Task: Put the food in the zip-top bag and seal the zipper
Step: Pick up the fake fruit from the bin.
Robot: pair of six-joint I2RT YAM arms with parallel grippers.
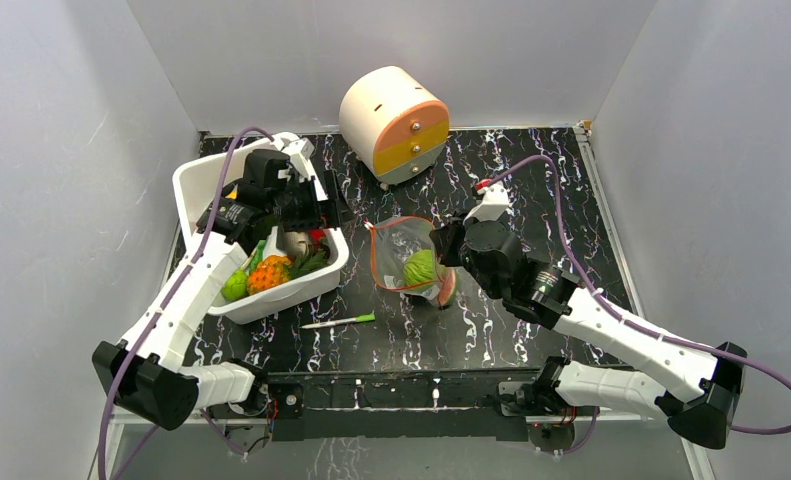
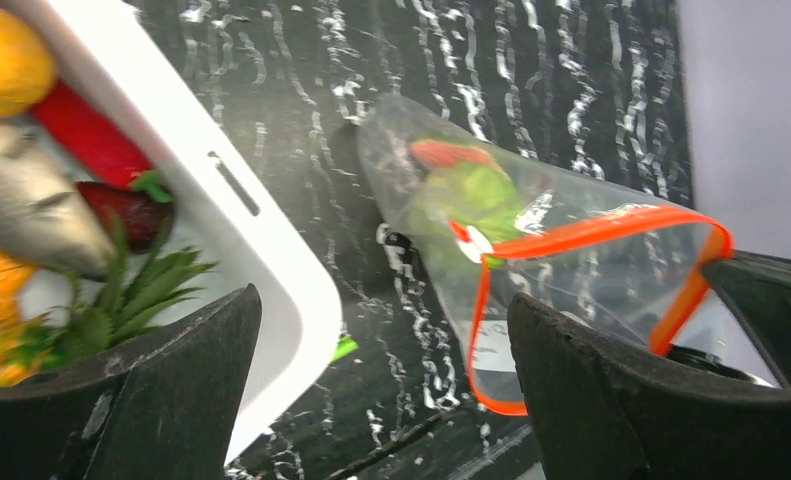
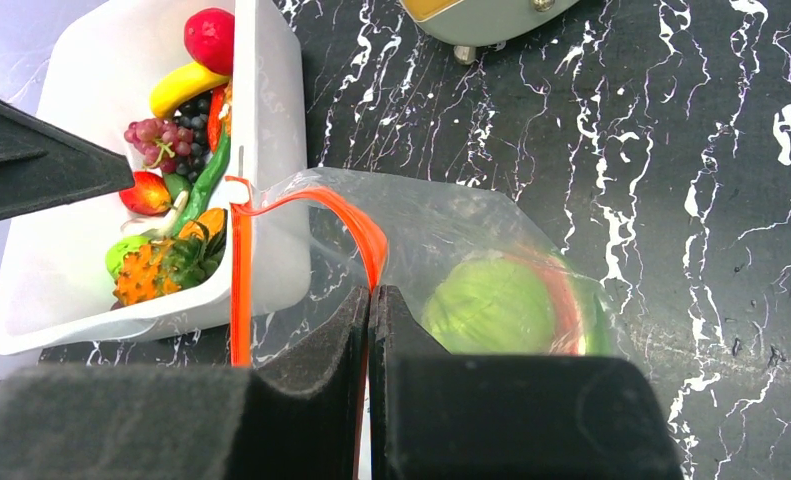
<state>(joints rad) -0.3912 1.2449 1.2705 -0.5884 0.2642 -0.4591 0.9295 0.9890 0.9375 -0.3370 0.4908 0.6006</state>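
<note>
The clear zip-top bag (image 1: 403, 250) lies mid-table with its mouth held open. It holds a green cabbage piece (image 1: 421, 268), which also shows in the right wrist view (image 3: 489, 305). My right gripper (image 1: 441, 245) is shut on the red-orange zipper (image 3: 366, 235) at the bag's mouth edge (image 3: 371, 292). My left gripper (image 1: 316, 215) is open and empty (image 2: 383, 300) above the gap between the white bin's rim (image 2: 261, 230) and the bag (image 2: 531, 220). More food lies in the bin: a pineapple (image 1: 269, 272), a banana (image 3: 186, 85), grapes (image 3: 151, 135) and a strawberry (image 2: 121, 210).
The white bin (image 1: 196, 180) stands at the left. A thin white-and-green stick (image 1: 339, 321) lies on the table in front of the bin. A round cream and orange drawer unit (image 1: 394, 122) stands at the back centre. White walls enclose the table.
</note>
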